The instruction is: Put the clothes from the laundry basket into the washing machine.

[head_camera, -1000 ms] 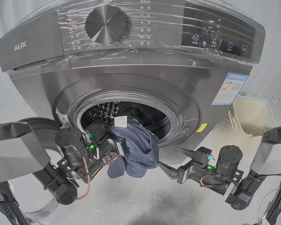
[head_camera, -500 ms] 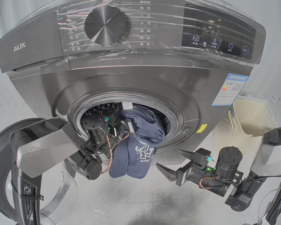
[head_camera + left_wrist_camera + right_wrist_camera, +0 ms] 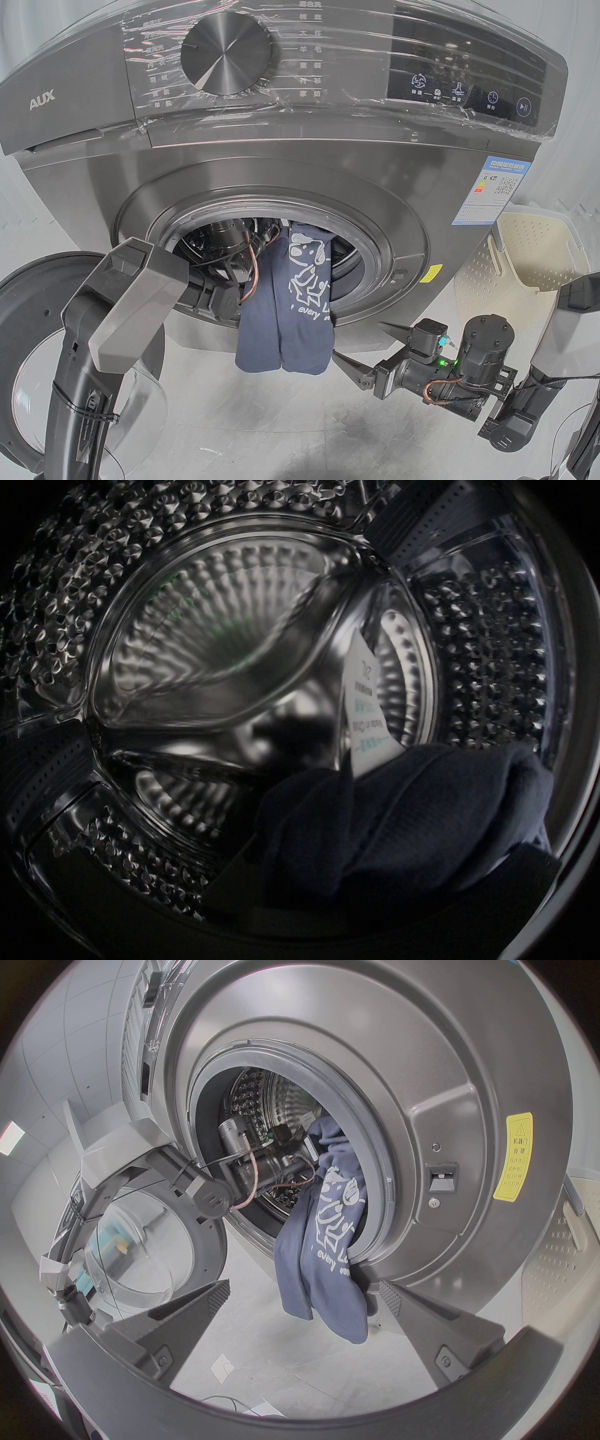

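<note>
1. Grey floor in front of a front-loading washing machine. Its door stands open on the robot's left, and a cream laundry basket stands beside the machine on the right.
2. Navy garment: the top end is inside the drum. The rest drapes over the lower lip of the opening, with the hem hanging outside above the floor.
3. Left claw: deep in the drum, clamped on the bunched end of the garment, a white label standing up from the fold.
4. Right claw: spread wide and holding nothing, low, just beside the hanging hem.
5. Step in hand, as I judge it: feeding the garment in.
6. Doing it well: carry the grip toward the back of the drum and low before letting go, so the hanging half drags over the lip. Released here, the outside weight would likely pull it back out. The right claw could scoop the hem in.
</note>
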`<state>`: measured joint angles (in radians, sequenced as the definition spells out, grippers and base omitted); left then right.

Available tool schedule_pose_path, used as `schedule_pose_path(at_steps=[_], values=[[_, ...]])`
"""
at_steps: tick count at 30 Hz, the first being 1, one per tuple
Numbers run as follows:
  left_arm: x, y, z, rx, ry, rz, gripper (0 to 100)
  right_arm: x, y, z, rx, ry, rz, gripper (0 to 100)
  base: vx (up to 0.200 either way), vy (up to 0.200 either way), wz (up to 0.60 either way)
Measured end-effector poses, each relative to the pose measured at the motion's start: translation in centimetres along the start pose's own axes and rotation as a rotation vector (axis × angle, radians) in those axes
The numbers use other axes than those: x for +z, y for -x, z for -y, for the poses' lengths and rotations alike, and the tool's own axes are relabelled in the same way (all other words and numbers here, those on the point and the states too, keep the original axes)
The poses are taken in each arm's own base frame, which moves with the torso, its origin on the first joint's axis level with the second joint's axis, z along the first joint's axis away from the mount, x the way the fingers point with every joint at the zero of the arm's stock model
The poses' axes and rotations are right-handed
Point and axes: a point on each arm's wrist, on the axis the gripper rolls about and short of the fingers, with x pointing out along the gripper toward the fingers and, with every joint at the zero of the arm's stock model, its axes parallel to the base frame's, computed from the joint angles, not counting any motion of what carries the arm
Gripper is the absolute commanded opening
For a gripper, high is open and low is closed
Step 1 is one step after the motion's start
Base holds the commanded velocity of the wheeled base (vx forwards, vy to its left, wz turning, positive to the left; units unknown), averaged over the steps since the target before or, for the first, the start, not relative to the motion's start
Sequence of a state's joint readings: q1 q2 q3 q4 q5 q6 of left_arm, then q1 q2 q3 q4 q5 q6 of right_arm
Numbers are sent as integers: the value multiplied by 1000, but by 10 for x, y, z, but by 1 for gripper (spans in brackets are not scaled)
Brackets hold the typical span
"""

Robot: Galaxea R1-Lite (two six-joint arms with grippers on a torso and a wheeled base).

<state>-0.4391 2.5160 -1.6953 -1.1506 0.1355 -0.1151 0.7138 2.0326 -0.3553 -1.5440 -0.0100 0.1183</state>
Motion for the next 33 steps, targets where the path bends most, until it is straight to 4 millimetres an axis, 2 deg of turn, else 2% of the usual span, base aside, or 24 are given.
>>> schedule_pose_path(at_steps=[4, 5, 9, 16, 23, 29, 33], values=[[3, -20, -9, 57, 1, -6, 0, -1, 0, -1, 3, 1, -4, 100, 0, 0, 0], [2, -24, -13, 75, 1, -12, 100, -1, 0, -1, 3, 1, -5, 100, 0, 0, 0], [-5, -30, -25, 119, 10, -15, 100, -2, -1, -2, 7, 1, -8, 100, 0, 0, 0], [-14, -27, -20, 122, 25, -61, 100, -3, -1, -2, 7, 1, -11, 100, 0, 0, 0], [-42, 4, -5, 110, -4, -302, 100, -3, -2, -2, 8, 1, -10, 100, 0, 0, 0], [-52, 37, 15, -2, -10, -490, 100, -3, -2, -2, 8, 1, -8, 100, 0, 0, 0], [-55, 49, 26, -52, -13, -545, 100, -3, -2, -3, 9, 2, -8, 100, 0, 0, 0]])
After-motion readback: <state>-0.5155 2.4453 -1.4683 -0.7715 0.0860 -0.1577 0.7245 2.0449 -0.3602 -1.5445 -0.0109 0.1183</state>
